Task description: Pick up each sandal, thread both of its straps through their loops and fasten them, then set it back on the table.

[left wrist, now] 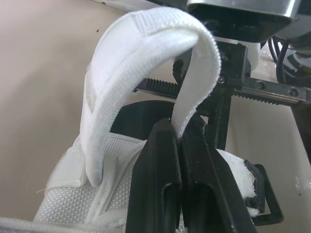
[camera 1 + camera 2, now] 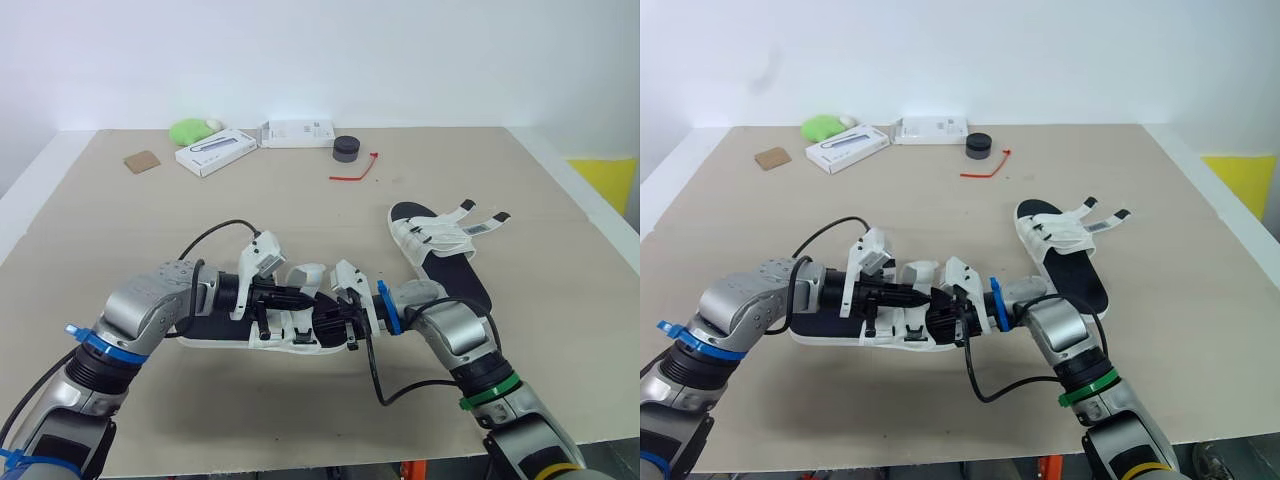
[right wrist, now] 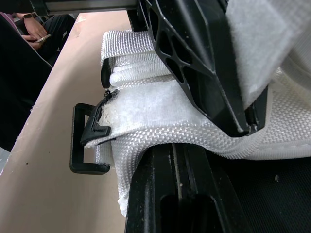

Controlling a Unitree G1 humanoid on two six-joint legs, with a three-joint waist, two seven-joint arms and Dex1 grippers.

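A sandal (image 2: 215, 330) with a black sole and white straps lies at the table's near middle, between both grippers. My left gripper (image 2: 300, 297) reaches in from the left and is shut on a white strap (image 1: 146, 29), which arches up over its fingertips. My right gripper (image 2: 325, 318) comes from the right and is shut on the same sandal's white webbing (image 3: 160, 121), beside a black plastic loop (image 3: 82, 141). A second sandal (image 2: 455, 270) lies to the right with its two strap ends (image 2: 480, 222) loose and spread outward.
Along the far edge sit a green object (image 2: 190, 130), two white boxes (image 2: 215, 152) (image 2: 297, 132), a black round puck (image 2: 346, 149), a red tie (image 2: 355, 172) and a brown pad (image 2: 142, 161). A person (image 3: 34, 29) sits beyond the table's edge.
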